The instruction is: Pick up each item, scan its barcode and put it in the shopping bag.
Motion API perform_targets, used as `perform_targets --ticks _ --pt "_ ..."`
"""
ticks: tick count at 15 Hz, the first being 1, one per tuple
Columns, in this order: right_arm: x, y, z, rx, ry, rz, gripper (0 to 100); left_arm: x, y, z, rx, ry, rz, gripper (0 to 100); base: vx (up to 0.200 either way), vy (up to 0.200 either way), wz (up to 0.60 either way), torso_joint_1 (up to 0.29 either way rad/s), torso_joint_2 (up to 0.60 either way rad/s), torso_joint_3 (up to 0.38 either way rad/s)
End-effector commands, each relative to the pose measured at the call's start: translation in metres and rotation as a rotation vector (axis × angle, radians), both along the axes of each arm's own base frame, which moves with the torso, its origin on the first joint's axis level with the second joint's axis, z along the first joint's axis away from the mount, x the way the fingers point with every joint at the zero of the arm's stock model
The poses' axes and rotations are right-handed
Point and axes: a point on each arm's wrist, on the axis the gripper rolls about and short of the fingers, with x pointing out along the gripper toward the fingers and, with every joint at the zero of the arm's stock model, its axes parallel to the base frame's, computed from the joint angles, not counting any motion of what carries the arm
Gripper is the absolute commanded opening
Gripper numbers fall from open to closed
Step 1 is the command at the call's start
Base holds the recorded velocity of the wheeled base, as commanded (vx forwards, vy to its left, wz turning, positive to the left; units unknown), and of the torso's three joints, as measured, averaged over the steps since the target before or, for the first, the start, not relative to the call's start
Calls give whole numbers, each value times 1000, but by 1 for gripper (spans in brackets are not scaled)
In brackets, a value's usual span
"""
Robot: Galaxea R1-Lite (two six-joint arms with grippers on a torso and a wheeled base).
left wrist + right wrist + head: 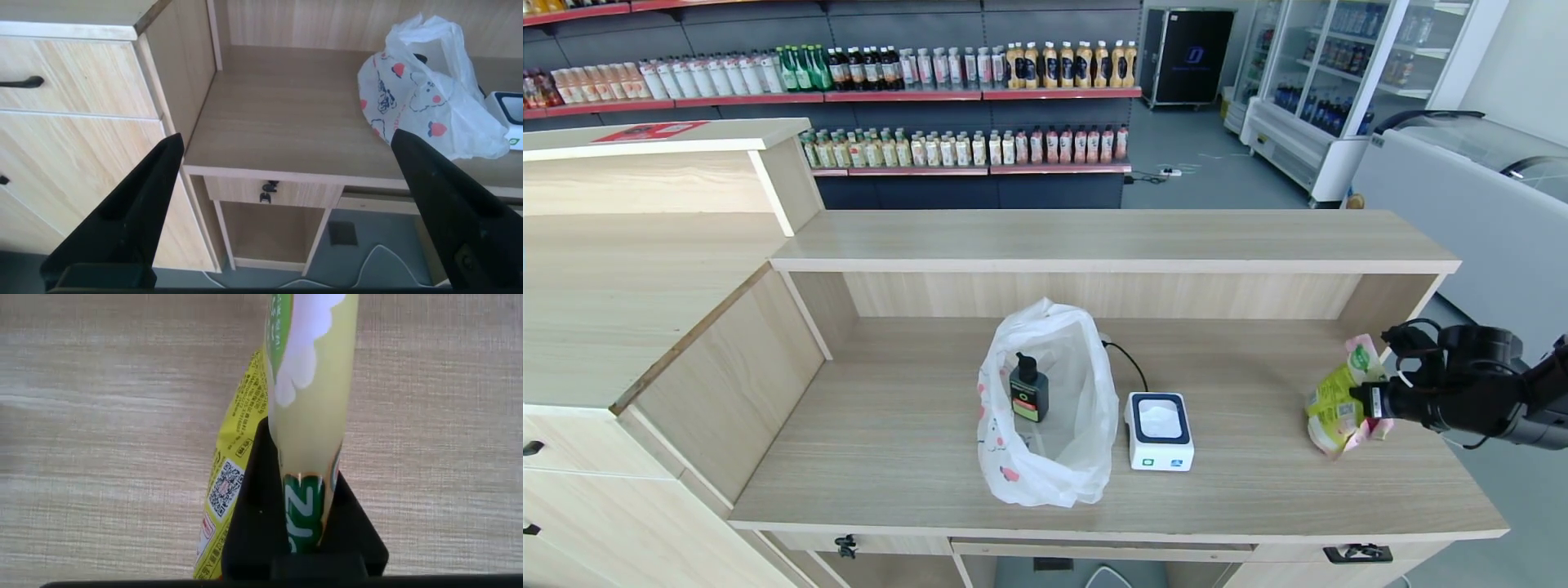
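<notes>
right pincer [1369, 402] clamped on the snack pouch [1333, 408], way right of the scanner [1160, 430] | shopping bag [1045, 425] just left of scanner | left pincer [288, 140] spread wide open

Wooden counter [890, 445] with shopping bag [1086, 457] beside scanner [1160, 431].

I count one shopping bag [1001, 441] on the tabletop [890, 457], one pump bottle [1028, 392] inside it, one barcode scanner [1159, 430], and what look like two snack packets [1335, 408] pressed together, though I can't be sure.
</notes>
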Motion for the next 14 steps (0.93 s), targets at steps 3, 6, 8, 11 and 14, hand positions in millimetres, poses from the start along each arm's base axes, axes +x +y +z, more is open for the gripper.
perform_targets --ticks 3,6,8,11,14 --pt "-41 11 109 55 -280 252 0 0 0 0 0 0 1 100 0 0 0 0 0 0" --pt "-91 27 185 120 -483 604 0 0 0 0 0 0 1 100 0 0 0 0 0 0" --pt "-127 33 205 271 -468 746 0 0 0 0 0 0 1 100 0 0 0 0 0 0" --pt "-160 39 225 366 -476 969 0 0 0 0 0 0 1 100 0 0 0 0 0 0" --pt "-183 88 256 381 -472 1123 0 0 0 0 0 0 1 100 0 0 0 0 0 0"
